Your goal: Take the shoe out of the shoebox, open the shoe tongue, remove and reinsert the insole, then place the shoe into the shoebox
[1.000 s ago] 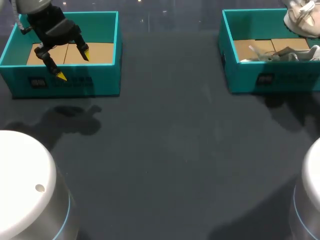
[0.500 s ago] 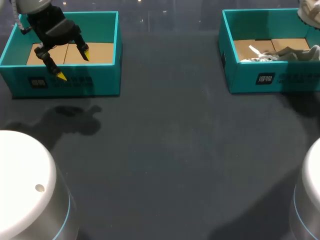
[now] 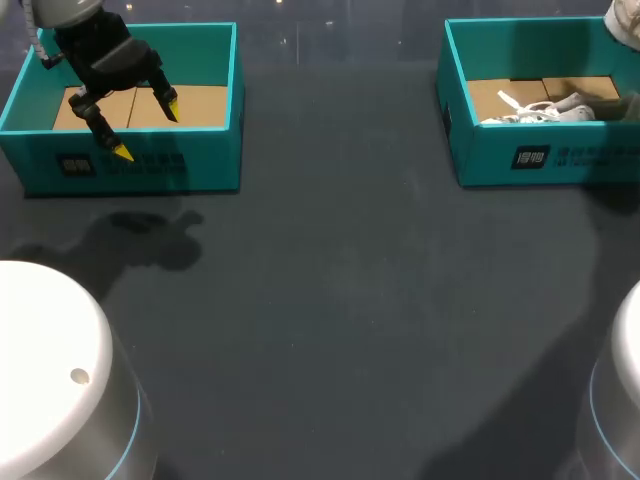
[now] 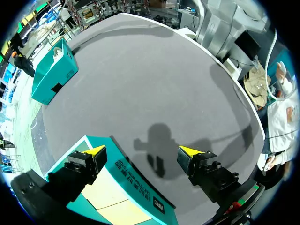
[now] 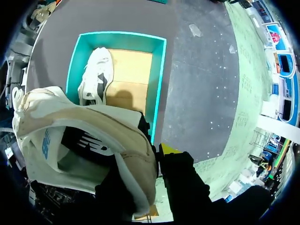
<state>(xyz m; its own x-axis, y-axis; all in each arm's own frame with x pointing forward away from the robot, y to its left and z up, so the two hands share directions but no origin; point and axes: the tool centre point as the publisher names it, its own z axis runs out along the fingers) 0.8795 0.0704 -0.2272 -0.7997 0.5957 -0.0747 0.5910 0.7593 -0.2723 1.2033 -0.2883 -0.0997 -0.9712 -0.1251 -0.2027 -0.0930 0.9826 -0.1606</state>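
My right gripper (image 5: 153,155) is shut on the collar of a cream-white shoe (image 5: 70,126), holding it high above the right teal shoebox (image 5: 161,79). The shoe hides one of the fingers. A second white shoe (image 5: 96,75) lies on its side inside that box, seen also in the head view as the shoe (image 3: 545,106) in the shoebox (image 3: 540,155). Only a sliver of the held shoe (image 3: 630,18) shows at the head view's far right corner. My left gripper (image 3: 145,128) hangs open and empty over the front wall of the left teal shoebox (image 3: 140,165).
The left shoebox (image 4: 136,192) holds only its brown cardboard floor. Bare dark tabletop (image 3: 340,300) spans the space between the two boxes and down to the front. The arm bases stand at the two near corners.
My right gripper has carried the held shoe to the right, almost out of the head view. The shoe left in the box has not moved. The left arm has not moved.
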